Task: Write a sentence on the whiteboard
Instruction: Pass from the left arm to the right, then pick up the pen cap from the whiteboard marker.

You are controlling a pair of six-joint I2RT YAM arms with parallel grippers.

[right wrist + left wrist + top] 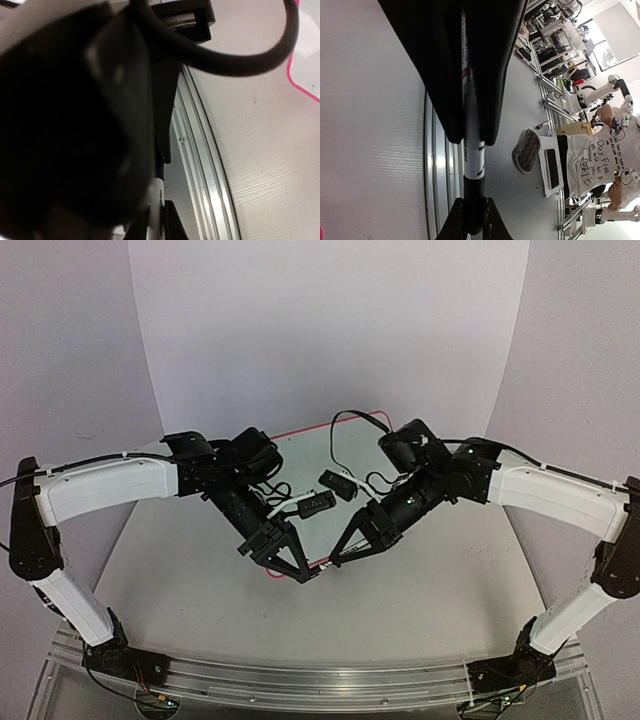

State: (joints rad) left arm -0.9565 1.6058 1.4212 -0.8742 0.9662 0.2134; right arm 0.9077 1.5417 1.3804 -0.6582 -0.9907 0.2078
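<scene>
A marker with a white body (473, 157) and a black cap end (473, 200) hangs between both grippers above the table's near half. My left gripper (474, 220) is shut on the black end. My right gripper (155, 227) is shut on the white body (156, 197). In the top view the left gripper (298, 568) and right gripper (342, 552) meet tip to tip. The whiteboard (312, 452) lies flat behind them, its pink rim (320, 427) partly covered by both arms. One corner shows in the right wrist view (311, 60). The sentence is hidden.
An aluminium rail (300, 680) runs along the table's near edge, also in the left wrist view (436, 150). Black cables (350, 420) loop over the board. Pale backdrop walls (330, 330) close the back and sides. A person (600, 160) stands beyond the table.
</scene>
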